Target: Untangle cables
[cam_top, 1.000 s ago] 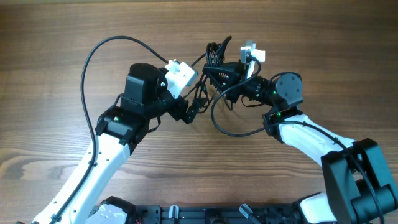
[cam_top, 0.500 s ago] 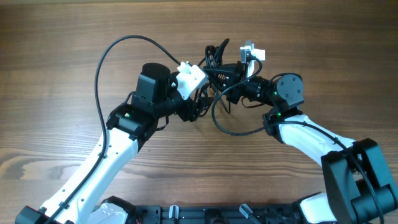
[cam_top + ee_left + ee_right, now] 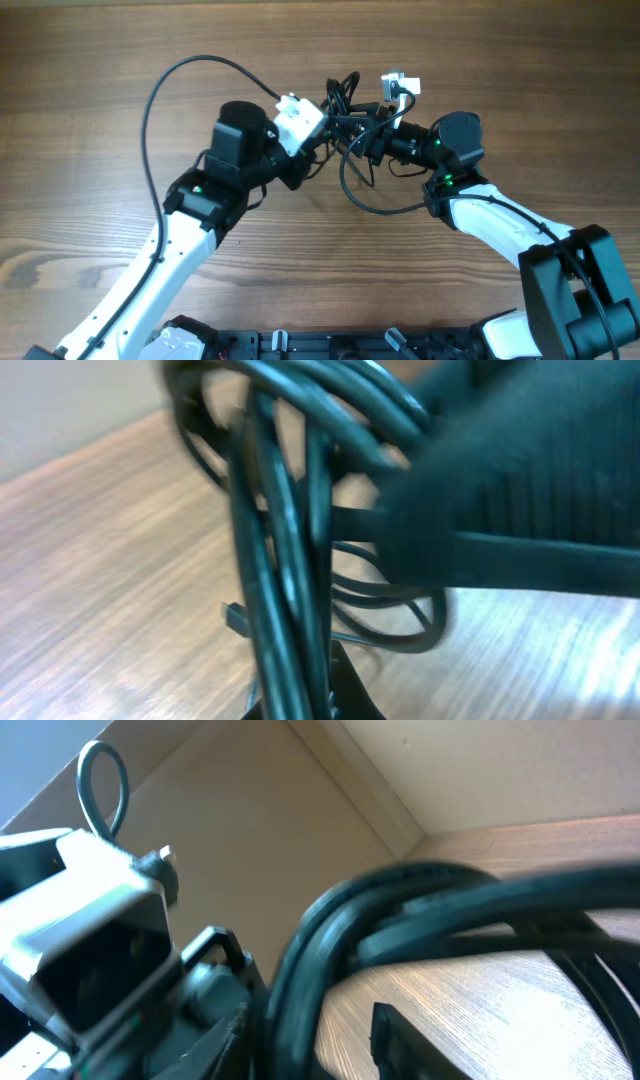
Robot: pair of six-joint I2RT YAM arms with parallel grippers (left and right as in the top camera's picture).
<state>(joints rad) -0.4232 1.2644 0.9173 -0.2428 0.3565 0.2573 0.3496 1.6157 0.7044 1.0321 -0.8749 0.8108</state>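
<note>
Nearest the robot's base, the 2 white arms reach over the wooden table (image 3: pixel 100 60) and meet at the cables (image 3: pixel 345 105), a small black tangle that hangs between their tips, above the tabletop. The left gripper (image 3: pixel 318 148) comes at the tangle from its left and near side, jaws pressed together on several of the cords. In the left wrist view those cords (image 3: pixel 290 610) run steeply upward right in front of the lens and fan into loops above the wood. The right gripper (image 3: pixel 358 132) meets the tangle from its right. In the right wrist view a thick sweep of cords (image 3: pixel 400 910) crosses close to the lens, blurred, and the fingers stand apart, not clamped. On the far side of the tangle, a few loops (image 3: pixel 347 82) stick out past both grippers.
</note>
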